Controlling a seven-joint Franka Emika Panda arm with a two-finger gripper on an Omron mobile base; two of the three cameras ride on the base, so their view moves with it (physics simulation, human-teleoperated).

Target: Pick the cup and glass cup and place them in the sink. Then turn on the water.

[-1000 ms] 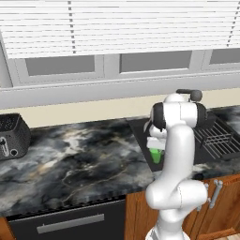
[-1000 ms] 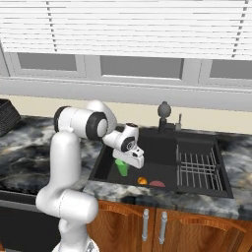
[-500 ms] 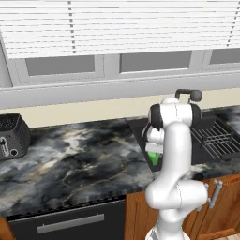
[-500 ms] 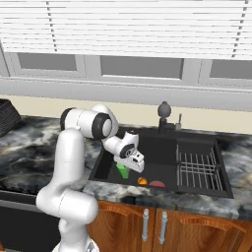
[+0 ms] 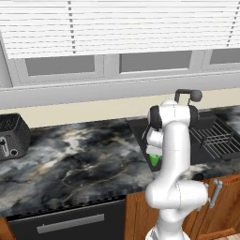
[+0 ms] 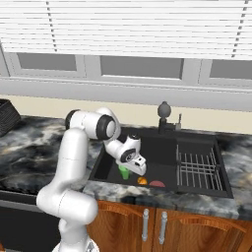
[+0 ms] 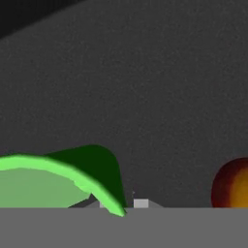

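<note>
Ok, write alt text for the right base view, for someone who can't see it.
A white robot arm reaches down into a black rectangular recessed sink, its fingers at the rim of a small bright green tapered cup standing in the basin. A small orange round object and a reddish one lie nearby, and a wire dish rack fills the sink's right side.
</note>
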